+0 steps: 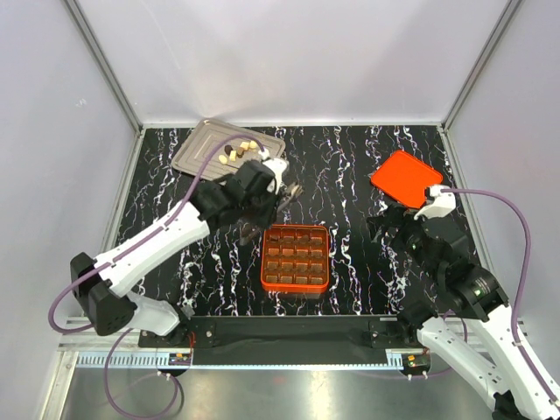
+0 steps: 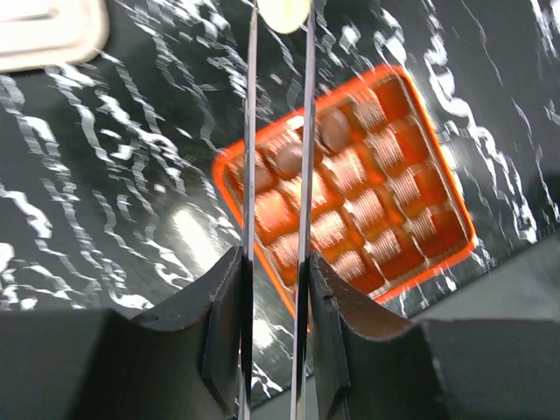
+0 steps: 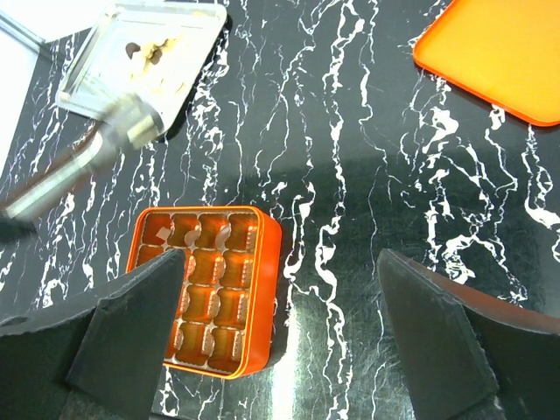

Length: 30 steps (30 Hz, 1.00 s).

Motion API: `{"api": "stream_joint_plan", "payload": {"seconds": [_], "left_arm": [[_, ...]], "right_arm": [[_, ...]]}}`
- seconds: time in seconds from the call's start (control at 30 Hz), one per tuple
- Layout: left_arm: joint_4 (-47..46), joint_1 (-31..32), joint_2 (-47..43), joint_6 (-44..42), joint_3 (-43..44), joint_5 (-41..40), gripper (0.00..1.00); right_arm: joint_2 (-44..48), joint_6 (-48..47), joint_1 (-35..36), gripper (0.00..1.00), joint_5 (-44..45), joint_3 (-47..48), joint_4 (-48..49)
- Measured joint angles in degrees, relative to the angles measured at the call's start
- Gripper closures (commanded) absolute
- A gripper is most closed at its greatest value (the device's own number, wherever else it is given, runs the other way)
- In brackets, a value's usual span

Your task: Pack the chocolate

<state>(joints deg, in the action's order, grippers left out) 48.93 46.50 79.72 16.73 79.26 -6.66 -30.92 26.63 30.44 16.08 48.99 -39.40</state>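
My left gripper is shut on thin metal tongs. The tong tips pinch one cream-white chocolate above the table, between the tray and the orange box. Two dark chocolates lie in the box's cells near its far-left corner. Several more chocolates, dark and cream, rest on the grey tray. To the right of the box my right gripper hangs open and holds nothing.
The orange lid lies flat at the back right of the black marbled table. White walls with metal posts close in the back and both sides. The arm bases stand along the near edge.
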Motion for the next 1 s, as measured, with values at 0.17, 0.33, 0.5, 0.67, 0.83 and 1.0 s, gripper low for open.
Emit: {"api": "stream_joint_plan", "payload": {"seconds": [0.17,0.33,0.5,0.67,0.83,1.0], "left_arm": [[-1.25,5.79,-1.49,1.38,-4.44,0.68,0.66],[-1.68,9.31,-0.66,3.1,-5.46,1.18,0.66],[-2.58,10.97,1.75,4.44,-5.53,1.33,0.64],[-3.5,12.17,3.3,5.27,-6.38,1.9,0.63],[-3.61,12.72,5.51,5.66,-6.45,2.49,0.62],[-3.56,12.76,6.8,5.79,-6.56,2.45,0.56]], "right_arm": [[0.26,0.02,0.0,0.0,1.05,0.15,-0.35],[0.26,0.0,0.0,0.0,1.36,0.17,-0.35],[0.26,0.0,0.0,0.0,1.46,0.17,-0.35],[0.42,-0.02,0.0,0.0,1.66,0.17,-0.42],[0.74,-0.02,0.0,0.0,2.27,0.17,-0.42],[0.74,-0.07,0.0,0.0,2.56,0.2,-0.42]]}}
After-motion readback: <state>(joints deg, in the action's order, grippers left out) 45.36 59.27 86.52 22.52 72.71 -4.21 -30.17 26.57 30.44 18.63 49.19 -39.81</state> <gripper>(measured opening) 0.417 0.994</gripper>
